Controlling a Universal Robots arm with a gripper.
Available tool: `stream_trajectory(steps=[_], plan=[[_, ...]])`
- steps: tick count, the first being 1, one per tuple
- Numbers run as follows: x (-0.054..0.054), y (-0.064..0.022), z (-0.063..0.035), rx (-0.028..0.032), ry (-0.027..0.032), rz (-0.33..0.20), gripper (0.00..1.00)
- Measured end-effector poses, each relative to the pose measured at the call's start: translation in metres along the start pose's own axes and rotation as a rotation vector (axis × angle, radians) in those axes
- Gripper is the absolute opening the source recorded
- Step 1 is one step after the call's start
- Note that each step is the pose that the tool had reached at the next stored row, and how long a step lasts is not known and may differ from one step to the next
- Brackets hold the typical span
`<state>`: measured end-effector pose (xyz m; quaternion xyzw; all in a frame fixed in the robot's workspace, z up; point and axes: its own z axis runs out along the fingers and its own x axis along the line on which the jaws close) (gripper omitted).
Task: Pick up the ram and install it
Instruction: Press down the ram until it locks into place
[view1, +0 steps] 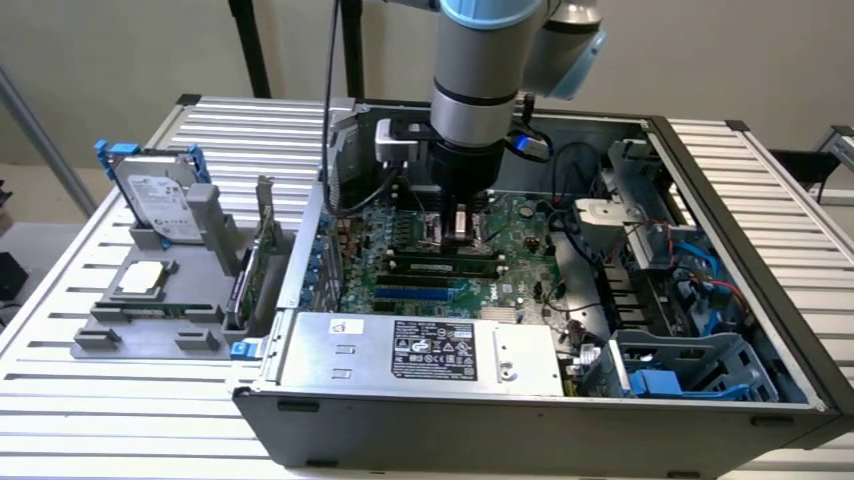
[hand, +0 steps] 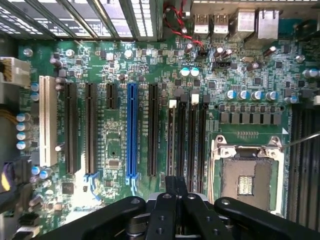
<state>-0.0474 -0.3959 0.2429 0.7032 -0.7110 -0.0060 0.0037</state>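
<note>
Pincer (hand: 175, 192): clenched, low over the motherboard (hand: 115, 145) (inside the open computer case (view1: 747, 200)).
Ram (view1: 441, 267): sat in a black slot, just beside the pincer.

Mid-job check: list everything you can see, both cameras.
table: 1, white slats, under everything
case: 1, dark grey, open, on table
motherboard: 1, green, inside case
blue slot: 1, blue, among the black slots
white slot: 1, white, board's edge
socket: 1, silver frame, open, beside narrow black slots
power supply: 1, silver, case's near side
fixture: 1, grey, exterior view's left of case
hard drive: 1, silver with blue rails, upright in fixture
processor: 1, silver, flat on fixture
expansion card: 1, green, upright beside case
ram: 1, green, on edge in fixture
arm: 1, silver-blue, reaching into case
gripper: 1, black, over motherboard
</note>
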Motion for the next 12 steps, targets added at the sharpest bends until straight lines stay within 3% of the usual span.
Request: stream_trajectory(steps=[2,12], plan=[[0.0,0.0,-0.005,0.0001,-0.0013,0.0,0.11],[0.0,0.0,-0.0055,0.0001,-0.0033,0.0,0.11]])
